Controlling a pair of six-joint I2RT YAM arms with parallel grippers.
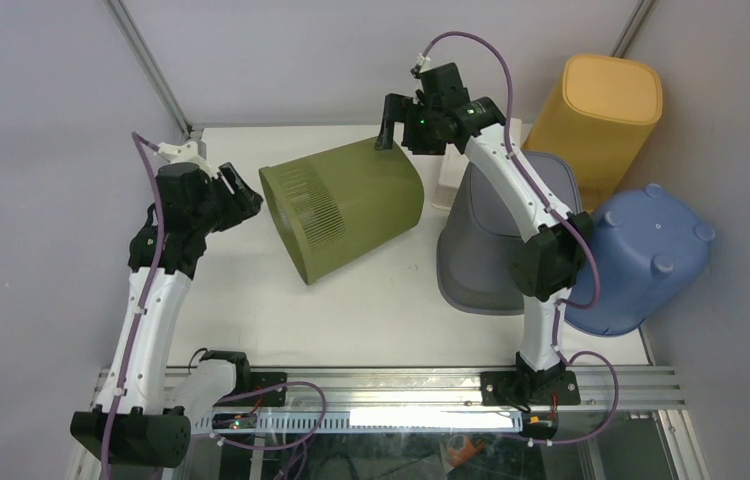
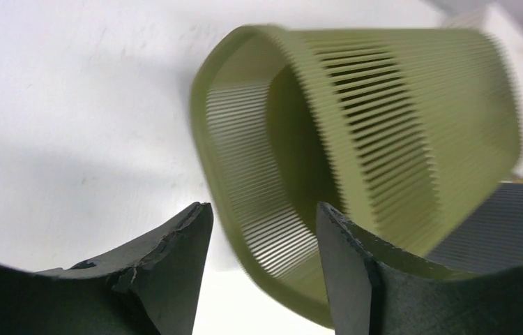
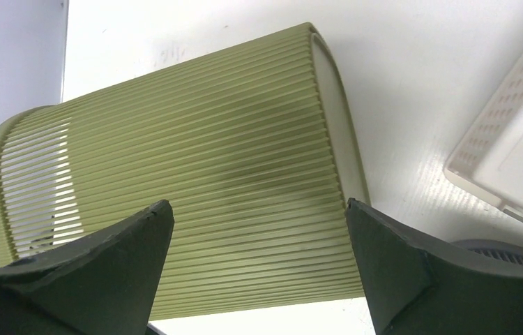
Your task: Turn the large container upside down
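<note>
An olive-green ribbed container [image 1: 346, 210] lies on its side on the white table, its open mouth facing left and its closed base to the right. My left gripper [image 1: 243, 192] is open just left of the mouth rim. In the left wrist view the blurred container [image 2: 384, 118] fills the centre and right of the frame, and its lower rim runs between the spread fingers of the left gripper [image 2: 262, 216]; I cannot tell whether they touch. My right gripper [image 1: 401, 138] is open and hovers above the base end. In the right wrist view the container's ribbed wall [image 3: 196, 188] lies below the empty right gripper [image 3: 259, 209].
A grey slatted basket [image 1: 491, 250] lies right of the green container, under the right arm. An upside-down blue tub [image 1: 646, 260] and a yellow bin [image 1: 601, 110] stand at the far right. A white perforated tray [image 1: 448, 180] leans behind the grey basket.
</note>
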